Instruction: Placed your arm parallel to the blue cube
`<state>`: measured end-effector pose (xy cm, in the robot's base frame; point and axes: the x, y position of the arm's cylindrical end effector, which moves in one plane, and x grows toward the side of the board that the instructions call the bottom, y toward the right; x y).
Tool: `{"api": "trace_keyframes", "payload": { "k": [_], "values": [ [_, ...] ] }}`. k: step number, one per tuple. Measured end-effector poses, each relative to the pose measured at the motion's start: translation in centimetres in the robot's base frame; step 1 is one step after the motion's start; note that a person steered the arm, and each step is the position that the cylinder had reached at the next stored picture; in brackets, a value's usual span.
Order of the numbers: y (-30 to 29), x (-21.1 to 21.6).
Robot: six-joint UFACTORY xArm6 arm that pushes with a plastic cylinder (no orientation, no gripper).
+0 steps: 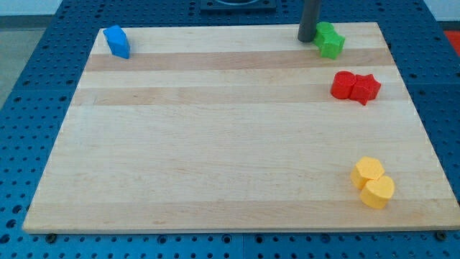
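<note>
1. The blue cube sits at the table's top left corner, tilted a little and close to the edge. It is the landmark here; nothing touches it, and it stands well apart from everything else.
2. To the cube's right a long bare stretch of table runs along the top edge. I judge this is the path my tip would have to take to line up with the cube.
3. My tip stands far to the cube's right, at about the same row along the top edge. That shared row may already count as level with the cube, though the gap across is wide.
4. The rod has no hand, so there is nothing to tell as apart, together or clamped.
5. The green blocks lie far right of the cube, touching or just beside my tip on its right side. A sideways move away from them should leave them undisturbed.
6. The red blocks lie far right of the cube and lower, two pieces pressed together.
7. The yellow blocks lie farthest from the cube, near the bottom right corner, also a touching pair.
</note>
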<state>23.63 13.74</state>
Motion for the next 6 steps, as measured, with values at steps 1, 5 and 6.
{"api": "trace_keyframes", "payload": {
  "k": [1, 5, 6],
  "values": [
    [-0.5, 0.7],
    [-20.0, 9.2],
    [-22.3, 2.6]
  ]
}}
